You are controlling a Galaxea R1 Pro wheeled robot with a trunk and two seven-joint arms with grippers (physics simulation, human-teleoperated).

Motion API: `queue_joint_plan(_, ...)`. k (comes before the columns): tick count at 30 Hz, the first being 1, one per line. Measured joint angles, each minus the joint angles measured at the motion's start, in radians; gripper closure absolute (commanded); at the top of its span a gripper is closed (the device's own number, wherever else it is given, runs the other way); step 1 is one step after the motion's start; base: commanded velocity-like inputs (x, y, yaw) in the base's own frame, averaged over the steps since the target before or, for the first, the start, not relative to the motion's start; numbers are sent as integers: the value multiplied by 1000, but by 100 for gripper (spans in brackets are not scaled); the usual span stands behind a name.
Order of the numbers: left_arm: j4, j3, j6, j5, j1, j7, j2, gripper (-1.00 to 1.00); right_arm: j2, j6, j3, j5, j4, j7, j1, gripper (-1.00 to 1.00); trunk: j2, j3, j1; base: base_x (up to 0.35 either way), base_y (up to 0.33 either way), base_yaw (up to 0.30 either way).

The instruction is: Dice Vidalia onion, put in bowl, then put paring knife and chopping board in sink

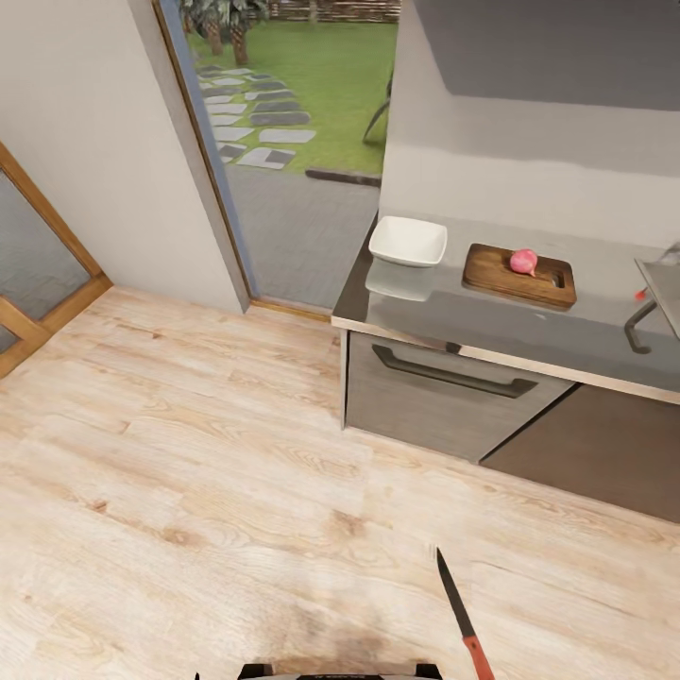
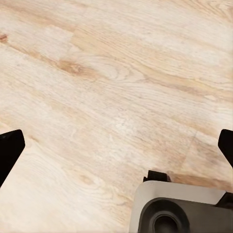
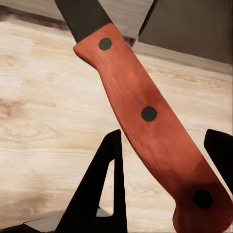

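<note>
The onion [image 1: 523,261] already lies whole on the chopping board [image 1: 518,275], which sits on the countertop [image 1: 491,316] to the right of the white bowl [image 1: 408,241]. The edge of the sink [image 1: 665,295] shows at the far right. So the first step looks done. The dicing, the filling of the bowl and the putting away of knife and board in the sink are all still to do, and the robot stands on the wood floor [image 1: 189,472], well apart from the counter.

The paring knife [image 3: 145,116] is in the right gripper [image 3: 170,160]. Its fingers are closed on the red handle, one on each side, and the dark blade points away toward the cabinets. In the head view the knife appears low and near, to the right.

The left gripper [image 2: 116,145] holds nothing. Its fingers [image 2: 9,150] are spread wide apart over bare floor.
</note>
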Motion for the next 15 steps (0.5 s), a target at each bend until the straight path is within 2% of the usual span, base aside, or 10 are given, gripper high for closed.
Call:
queue_joint_plan(1,0,0,0,0,0,0,0,-100,-3,0,0,-14,-2,0,1,100,0,0,0,0,0,0)
queue_joint_plan(5,0,0,0,0,0,0,0,-100,-12,0,3,-25,-2,22,1,100,0,0,0,0,0,0)
queue_joint_plan(9,0,0,0,0,0,0,0,-100,-41,0,3,-28,-2,88,1,100,0,0,0,0,0,0)
queue_joint_plan(11,0,0,0,0,0,0,0,-100,-60,0,4,-30,-2,147,1,100,0,0,0,0,0,0)
queue_joint_plan(15,0,0,0,0,0,0,0,-100,-71,0,4,-33,-1,208,1,100,0,0,0,0,0,0)
